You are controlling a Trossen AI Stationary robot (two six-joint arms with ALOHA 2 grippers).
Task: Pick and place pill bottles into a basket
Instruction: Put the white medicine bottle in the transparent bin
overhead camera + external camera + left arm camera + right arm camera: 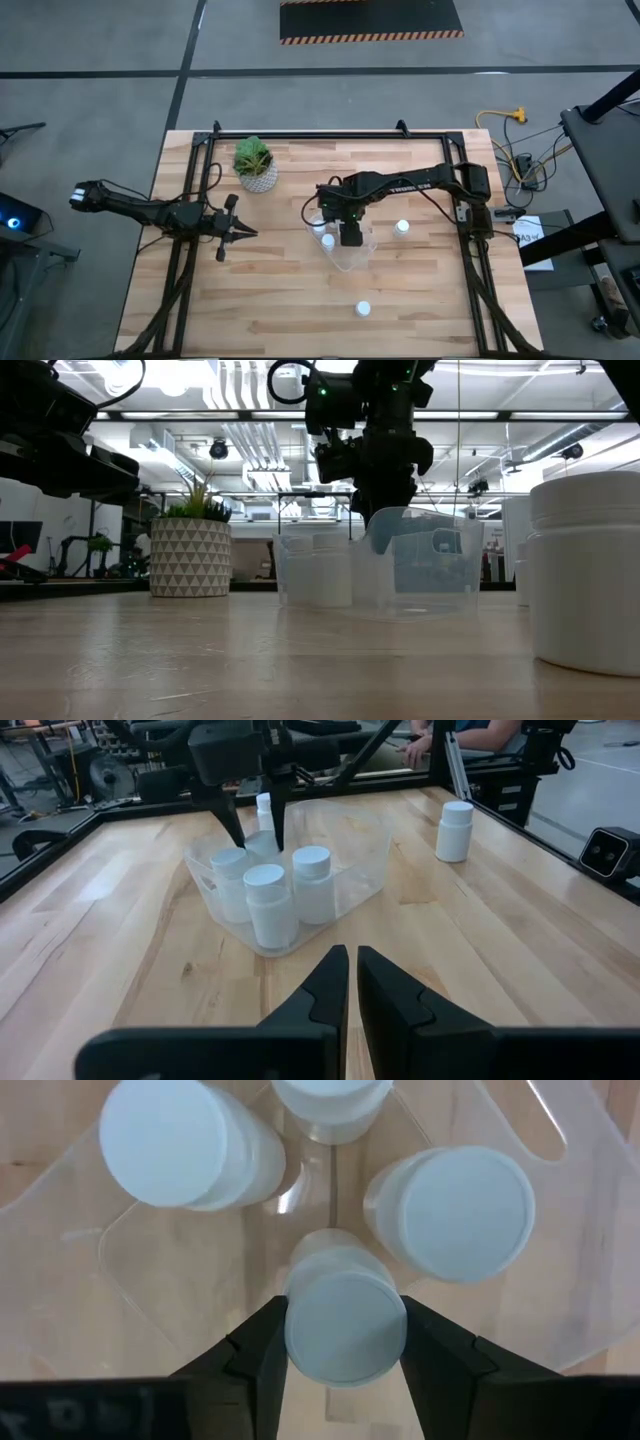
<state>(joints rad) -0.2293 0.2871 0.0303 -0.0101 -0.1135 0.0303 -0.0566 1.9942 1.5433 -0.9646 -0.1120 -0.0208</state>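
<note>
The clear basket [352, 256] sits mid-table. In the left wrist view, three white pill bottles [272, 905] stand upright on its floor [345, 895]. My right gripper [350, 236] reaches down into the basket and is shut on a fourth bottle [345, 1325]. One loose bottle [402, 228] stands on the table to the basket's right. Another loose bottle [362, 309] stands near the front edge. My left gripper [240, 232] is shut and empty to the left of the basket, pointing at it. My right gripper pinches the bottle's round cap [300, 1330] between its two fingers [258, 1352], one on each side. The fingers come from above, pointing down. The bottle is upright inside the basket among the other three. Whether its base rests on the floor cannot be told.
A white patterned pot with a green plant [257, 168] stands at the far left of the table. A black frame rail [300, 135] runs along the table's far edge and sides. Bare wood lies in front of the basket [270, 300].
</note>
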